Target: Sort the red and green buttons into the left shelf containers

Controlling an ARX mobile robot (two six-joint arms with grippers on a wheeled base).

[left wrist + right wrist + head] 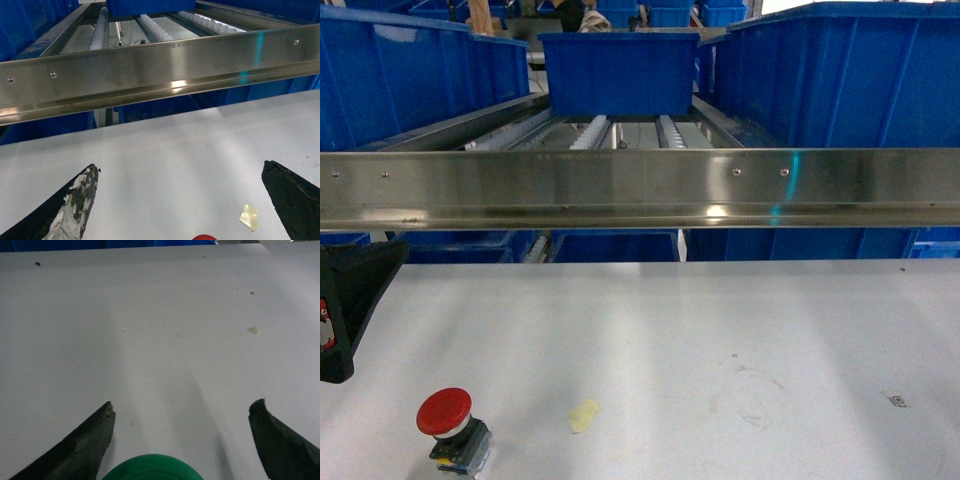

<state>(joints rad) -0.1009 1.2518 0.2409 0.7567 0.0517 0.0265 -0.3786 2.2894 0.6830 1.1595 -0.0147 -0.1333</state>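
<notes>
The red button [446, 418] stands on the white surface [720, 340] at its near left, beside a scrap of tape [584, 415]. The left end effector [180, 187] gapes wide just behind it. The right end effector [182, 415] (slightly narrower) straddles the green button [152, 467]. Blue bins [410, 70] sit on the shelf beyond.

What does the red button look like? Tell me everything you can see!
The red button has a round, glossy red mushroom cap on a white collar, above a blocky dark base with bits of blue and yellow. It stands on the white table near the front left edge, leaning a little. Nothing grips it. A small yellowish scrap lies beside it, apart.
</notes>
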